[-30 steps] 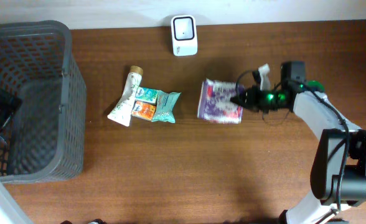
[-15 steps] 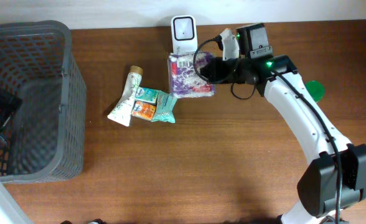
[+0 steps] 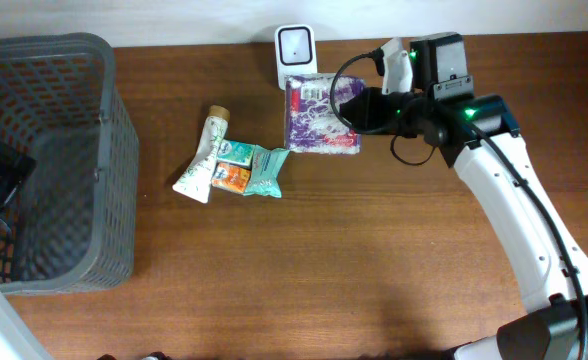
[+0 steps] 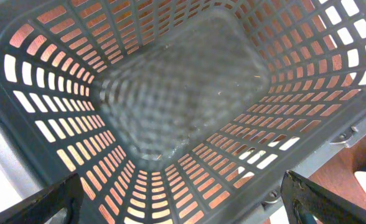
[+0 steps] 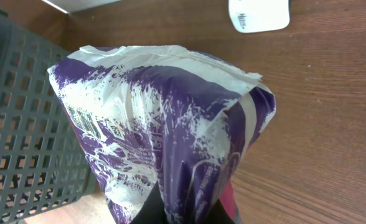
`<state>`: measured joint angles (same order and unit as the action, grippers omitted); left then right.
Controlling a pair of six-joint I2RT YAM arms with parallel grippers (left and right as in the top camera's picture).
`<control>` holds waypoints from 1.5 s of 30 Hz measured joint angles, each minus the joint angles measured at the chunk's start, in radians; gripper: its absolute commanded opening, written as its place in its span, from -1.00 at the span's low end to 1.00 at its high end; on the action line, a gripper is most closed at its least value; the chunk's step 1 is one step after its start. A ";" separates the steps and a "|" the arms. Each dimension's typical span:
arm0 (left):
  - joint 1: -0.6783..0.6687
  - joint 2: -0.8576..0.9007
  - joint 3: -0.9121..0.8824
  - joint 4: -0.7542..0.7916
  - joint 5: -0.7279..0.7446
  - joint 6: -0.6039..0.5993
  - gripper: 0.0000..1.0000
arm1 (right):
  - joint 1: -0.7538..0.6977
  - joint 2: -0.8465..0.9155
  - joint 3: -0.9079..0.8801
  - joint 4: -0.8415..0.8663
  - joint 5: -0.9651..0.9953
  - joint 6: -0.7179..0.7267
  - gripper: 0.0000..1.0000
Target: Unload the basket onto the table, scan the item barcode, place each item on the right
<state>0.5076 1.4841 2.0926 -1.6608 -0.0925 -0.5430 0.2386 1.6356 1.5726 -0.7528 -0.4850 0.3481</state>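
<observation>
A purple and white packet (image 3: 319,115) hangs in my right gripper (image 3: 359,108), which is shut on the packet's right edge. The packet sits just in front of the white scanner (image 3: 296,45) at the table's back edge, its top nearly touching the scanner. In the right wrist view the packet (image 5: 164,124) fills the frame, with the black fingers pinching its lower end at my right gripper (image 5: 186,211) and the scanner (image 5: 259,14) beyond it. I see a barcode on the packet's upward face. My left gripper (image 4: 183,202) is open above the grey basket (image 4: 282,68), holding nothing.
The grey mesh basket (image 3: 74,60) stands at the left of the table. A white tube (image 3: 202,155) and a teal pouch (image 3: 252,170) lie side by side left of centre, below and left of the held packet.
My right arm lifted the packet from the table's right middle and carried it back and left to the scanner, then shifted it slightly right. The left gripper has not moved.
</observation>
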 measured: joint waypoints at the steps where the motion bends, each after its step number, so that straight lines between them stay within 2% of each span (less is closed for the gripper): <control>1: 0.000 0.000 0.000 0.000 0.000 0.000 0.98 | 0.010 0.000 0.000 0.000 0.000 0.000 -0.92; 20: 0.000 0.000 0.000 0.000 0.000 0.000 0.98 | 0.012 0.000 0.000 -0.062 0.087 -0.001 -0.92; 22: 0.000 0.000 0.000 0.000 0.000 0.000 0.98 | 0.012 0.002 0.000 -0.128 0.211 -0.004 -0.92; 25: 0.000 0.000 0.000 0.000 0.000 0.000 0.98 | 0.013 0.017 0.006 -0.282 0.595 -0.003 -0.92; 28: 0.000 0.000 0.000 0.000 0.000 0.000 0.98 | 0.013 0.190 0.013 -0.422 0.948 -0.004 -0.92; 29: 0.000 0.000 0.000 0.000 0.000 0.000 0.98 | 0.013 0.253 0.013 -0.426 1.002 -0.004 -0.90; 31: 0.000 0.000 0.000 0.000 0.000 0.000 0.98 | 0.013 0.335 0.012 -0.432 1.058 -0.004 -0.76; 32: 0.000 0.000 0.000 0.000 0.000 0.000 0.98 | 0.015 0.348 0.012 -0.431 1.058 -0.003 -0.25; 33: 0.000 0.000 0.000 0.000 0.000 0.000 0.98 | 0.022 0.349 0.012 -0.429 1.041 -0.005 0.08; 34: 0.000 0.000 0.000 0.000 0.000 0.000 0.98 | 0.037 0.349 0.013 -0.426 0.985 0.001 0.25; 38: 0.000 0.000 0.000 0.000 0.000 0.000 0.98 | 0.167 0.350 0.039 -0.386 0.722 -0.005 0.42; 39: 0.000 0.000 0.000 0.000 0.000 0.000 0.98 | 0.194 0.354 0.069 -0.393 0.657 -0.006 0.56; 40: 0.000 0.000 0.000 0.000 0.000 0.000 0.98 | 0.217 0.360 0.129 -0.396 0.566 -0.011 0.98; 43: 0.000 0.000 0.000 -0.001 0.000 0.000 0.98 | 0.198 0.363 0.256 -0.458 0.484 -0.088 1.00; 44: 0.000 0.000 0.000 0.000 0.000 0.000 0.98 | 0.114 0.363 0.259 -0.486 0.483 -0.111 0.82; 45: 0.000 0.000 0.000 0.000 0.000 0.000 0.98 | 0.057 0.363 0.259 -0.505 0.485 -0.132 0.72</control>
<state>0.5076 1.4841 2.0926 -1.6611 -0.0925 -0.5430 0.2958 1.9984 1.8317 -1.2579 0.0002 0.2165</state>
